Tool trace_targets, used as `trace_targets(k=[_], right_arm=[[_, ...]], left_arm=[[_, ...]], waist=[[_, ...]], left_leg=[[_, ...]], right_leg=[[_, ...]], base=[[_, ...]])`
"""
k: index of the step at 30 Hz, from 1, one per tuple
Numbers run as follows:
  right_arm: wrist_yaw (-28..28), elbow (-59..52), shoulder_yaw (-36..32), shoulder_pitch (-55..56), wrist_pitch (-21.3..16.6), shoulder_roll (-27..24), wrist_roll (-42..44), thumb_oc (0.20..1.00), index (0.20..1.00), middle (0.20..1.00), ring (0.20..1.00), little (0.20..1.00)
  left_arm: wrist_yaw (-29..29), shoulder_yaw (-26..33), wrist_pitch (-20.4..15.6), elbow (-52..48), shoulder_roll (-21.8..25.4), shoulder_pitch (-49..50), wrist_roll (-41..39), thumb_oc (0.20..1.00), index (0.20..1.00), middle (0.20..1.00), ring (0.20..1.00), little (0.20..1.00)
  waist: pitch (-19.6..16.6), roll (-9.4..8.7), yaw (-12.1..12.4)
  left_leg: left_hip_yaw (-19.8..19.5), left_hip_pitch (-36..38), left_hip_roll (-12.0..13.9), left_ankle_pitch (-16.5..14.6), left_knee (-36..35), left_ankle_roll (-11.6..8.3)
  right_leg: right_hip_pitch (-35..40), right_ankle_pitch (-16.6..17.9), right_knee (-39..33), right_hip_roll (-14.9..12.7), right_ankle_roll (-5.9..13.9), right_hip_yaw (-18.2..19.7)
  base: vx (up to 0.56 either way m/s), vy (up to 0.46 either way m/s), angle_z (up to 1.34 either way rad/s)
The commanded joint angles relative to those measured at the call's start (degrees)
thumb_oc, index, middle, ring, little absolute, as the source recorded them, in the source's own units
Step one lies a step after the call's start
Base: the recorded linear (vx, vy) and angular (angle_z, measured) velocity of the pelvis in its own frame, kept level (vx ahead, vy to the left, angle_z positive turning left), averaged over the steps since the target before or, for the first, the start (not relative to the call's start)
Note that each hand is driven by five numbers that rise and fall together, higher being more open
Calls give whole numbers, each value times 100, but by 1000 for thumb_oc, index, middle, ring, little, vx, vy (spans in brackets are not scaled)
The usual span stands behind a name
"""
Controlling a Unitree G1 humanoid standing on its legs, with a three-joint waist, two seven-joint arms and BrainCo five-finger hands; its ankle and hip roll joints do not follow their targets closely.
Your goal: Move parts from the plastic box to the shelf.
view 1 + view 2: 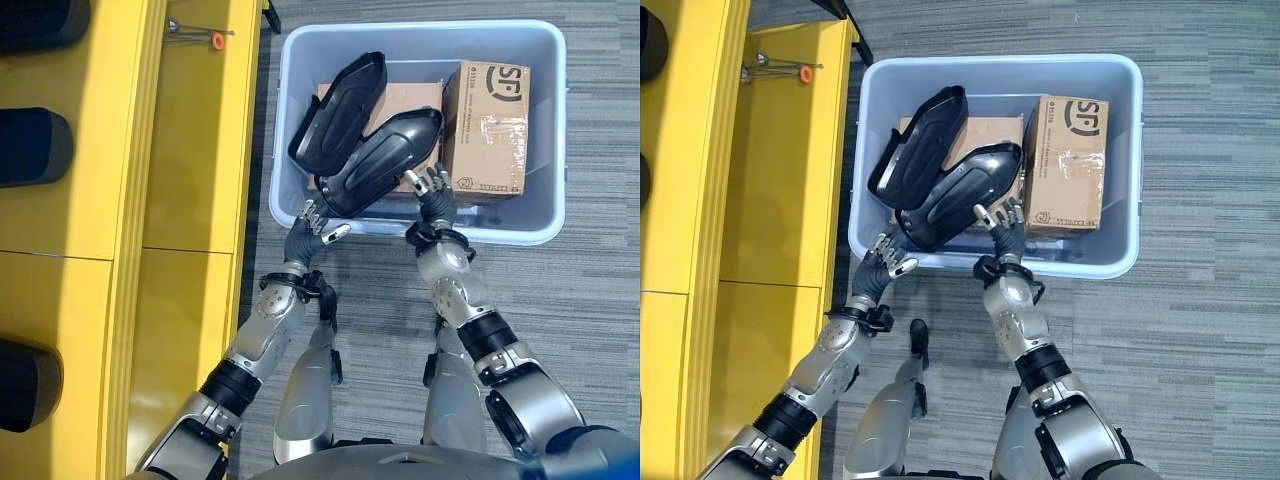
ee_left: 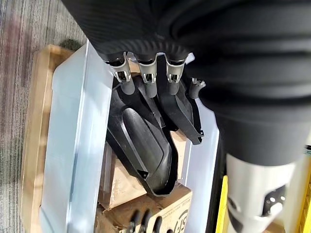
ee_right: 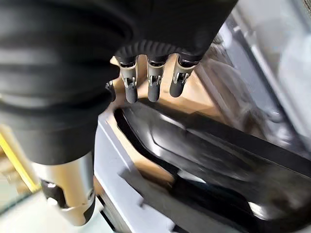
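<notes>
Both robot hands, left (image 1: 312, 222) and right (image 1: 432, 186), reach open-fingered toward the black part (image 1: 385, 155); grip both ends, then lift evenly.

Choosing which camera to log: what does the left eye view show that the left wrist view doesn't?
Left eye view: dark rounded parts on the yellow shelf, plus an orange-tipped tool. Left wrist view: fingers of the left hand at the edge of a black plastic shell. Both: the pale blue plastic box, black shells, brown cardboard boxes.

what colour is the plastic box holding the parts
Pale blue plastic box, translucent-looking, clearest in the left eye view.
</notes>
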Motion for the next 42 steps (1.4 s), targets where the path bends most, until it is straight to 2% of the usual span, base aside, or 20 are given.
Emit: trace_targets(k=[1, 15, 32, 42], right_arm=[[-125, -271, -4, -182, -366, 223, 146, 1000, 1000, 1000, 1000, 1000], [-281, 1164, -258, -1064, -292, 151, 678, 1000, 1000, 1000, 1000, 1000], [-129, 886, 339, -846, -4, 187, 428, 1000, 1000, 1000, 1000, 1000], [-75, 965, 472, -756, -35, 426, 814, 1000, 1000, 1000, 1000, 1000]], left_arm=[[79, 12, -245, -563, 306, -3, -8, 1000, 1000, 1000, 1000, 1000], [64, -86, -266, -597, 370, -41, -196, 1000, 1000, 1000, 1000, 1000], [149, -42, -225, -614, 362, -112, -142, 1000, 1000, 1000, 1000, 1000], [217, -76, -216, -682, 342, -170, -206, 1000, 1000, 1000, 1000, 1000]], waist=[[101, -145, -26], [137, -109, 88], [183, -269, 38], [161, -271, 74]], left_leg=[[56, -17, 244, -44, 258, 125], [37, -14, 243, -49, 208, 117], [72, 96, 278, -61, 153, 116], [43, 131, 267, -59, 129, 122]], right_leg=[[-26, 50, 534, -380, -8, 300], [-63, 13, 583, -338, -29, 309], [-33, -2, 586, -277, -34, 311], [27, -15, 567, -281, -47, 267]], base=[[0, 0, 0], [0, 0, 0], [0, 0, 0], [0, 0, 0]])
